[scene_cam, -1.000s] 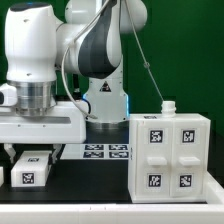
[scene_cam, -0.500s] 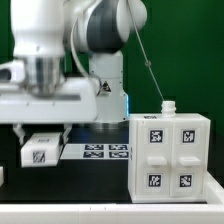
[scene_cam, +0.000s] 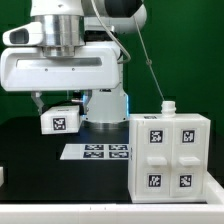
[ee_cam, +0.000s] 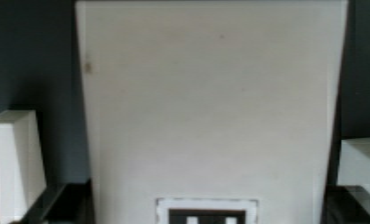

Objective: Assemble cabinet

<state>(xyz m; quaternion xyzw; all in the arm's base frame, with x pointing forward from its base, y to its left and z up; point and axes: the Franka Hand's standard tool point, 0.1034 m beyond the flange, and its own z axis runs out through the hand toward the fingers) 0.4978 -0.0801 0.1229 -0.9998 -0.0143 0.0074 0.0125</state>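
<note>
The gripper [scene_cam: 57, 106] hangs high over the tabletop [scene_cam: 30, 172], on the exterior view's left, and it carries a white panel [scene_cam: 60, 120] with one black-and-white tag on the face toward me. The panel touches nothing below it, so I judge that the fingers [ee_cam: 8, 165] are closed on it. In the wrist view the panel [ee_cam: 203, 100] fills the middle between the two fingers, but a dark strip shows on each side, so the contact itself I cannot see clearly.

The cabinet body [scene_cam: 170, 155] stands on the tabletop at the exterior view's right, well apart from the carried panel. It shows four tags on its front and a small white peg [scene_cam: 168, 105] on its top. The marker board [scene_cam: 95, 152] lies flat between them, below the panel's height.

The dangers I see from here:
- The grip may be only on a narrow part of the panel. A fast swing toward the cabinet body could turn the panel between the fingers, and then it would arrive tilted.
- A tilted or shifted panel may strike the peg or the top edge and not seat.
- A hard push from the side could move the cabinet body, since the white frame braces it only at its front and right.
- If the panel slips out, it falls on the marker board or the tabletop.
</note>
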